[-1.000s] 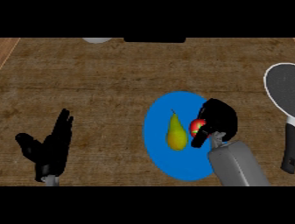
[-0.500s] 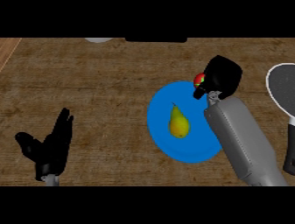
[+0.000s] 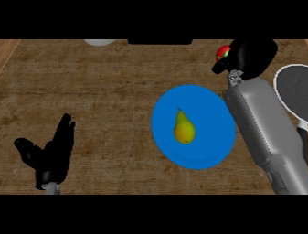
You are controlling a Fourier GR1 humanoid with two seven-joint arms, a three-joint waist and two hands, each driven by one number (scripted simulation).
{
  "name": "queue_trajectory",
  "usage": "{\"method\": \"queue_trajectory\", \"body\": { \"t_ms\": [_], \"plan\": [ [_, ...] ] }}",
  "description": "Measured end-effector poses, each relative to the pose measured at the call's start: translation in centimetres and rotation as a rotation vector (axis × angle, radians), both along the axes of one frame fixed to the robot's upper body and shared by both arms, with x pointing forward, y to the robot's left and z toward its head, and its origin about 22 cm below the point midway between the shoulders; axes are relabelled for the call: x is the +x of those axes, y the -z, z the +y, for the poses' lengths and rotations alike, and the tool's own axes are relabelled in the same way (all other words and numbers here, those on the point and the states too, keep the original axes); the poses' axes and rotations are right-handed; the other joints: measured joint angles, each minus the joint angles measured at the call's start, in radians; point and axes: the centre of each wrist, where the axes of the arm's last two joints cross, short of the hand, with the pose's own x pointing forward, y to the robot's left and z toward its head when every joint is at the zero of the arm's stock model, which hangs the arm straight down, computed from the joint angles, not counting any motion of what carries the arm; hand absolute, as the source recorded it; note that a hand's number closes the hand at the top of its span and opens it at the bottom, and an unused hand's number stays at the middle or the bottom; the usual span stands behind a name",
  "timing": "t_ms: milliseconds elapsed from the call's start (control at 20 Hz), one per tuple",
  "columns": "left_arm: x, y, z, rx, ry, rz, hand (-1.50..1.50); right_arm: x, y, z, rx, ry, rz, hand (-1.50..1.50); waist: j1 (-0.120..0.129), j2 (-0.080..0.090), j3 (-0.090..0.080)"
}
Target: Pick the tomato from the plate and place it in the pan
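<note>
Head view | right hand [image 3: 251, 54] grips tomato [image 3: 222, 52] | no legible writing

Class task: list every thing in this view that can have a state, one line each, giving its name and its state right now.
tomato: lifted off the plate, held in the right hand
right hand: shut round the tomato, above the counter near the pan
left hand: open, resting, fingers up, at lower left
blue plate: on the counter, holding only the pear
pear: lying on the plate
pan: at right edge, nothing seen in it
</note>
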Motion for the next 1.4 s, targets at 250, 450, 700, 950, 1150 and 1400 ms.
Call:
{"method": "queue_trajectory", "body": {
  "t_ms": [250, 450, 700, 950, 1150, 1400],
  "plan": [
    [-0.3, 0.0, 0.2, 0.007, -0.004, -0.009, 0.00, 0.9, -1.0, -3.5, 0.059, 0.059, -0.059, 1.50, -0.001, 0.001, 0.000],
    [0.3, -0.1, 0.0, 0.003, 0.001, 0.000, 0.00, 1.9, -1.0, -7.9, 0.093, 0.089, -0.102, 1.50, 0.001, 0.003, 0.000],
    [-0.1, 0.1, 0.1, 0.006, 0.004, -0.015, 0.00, 2.0, 0.7, -13.5, 0.050, 0.155, -0.120, 1.50, 0.005, 0.004, 0.001],
    [0.3, 0.2, -0.8, 0.007, 0.006, -0.030, 0.00, 1.5, 2.5, -19.5, 0.021, 0.204, -0.124, 1.50, 0.014, 0.009, 0.002],
    [0.5, -0.2, -1.0, 0.005, 0.013, -0.025, 0.00, 0.2, 4.1, -23.9, 0.046, 0.227, -0.142, 1.50, 0.023, 0.014, 0.003],
    [0.3, -0.2, -1.4, 0.015, 0.031, -0.043, 0.00, -1.6, 4.9, -28.3, 0.064, 0.250, -0.160, 1.50, 0.042, 0.023, 0.005]
  ]
}}
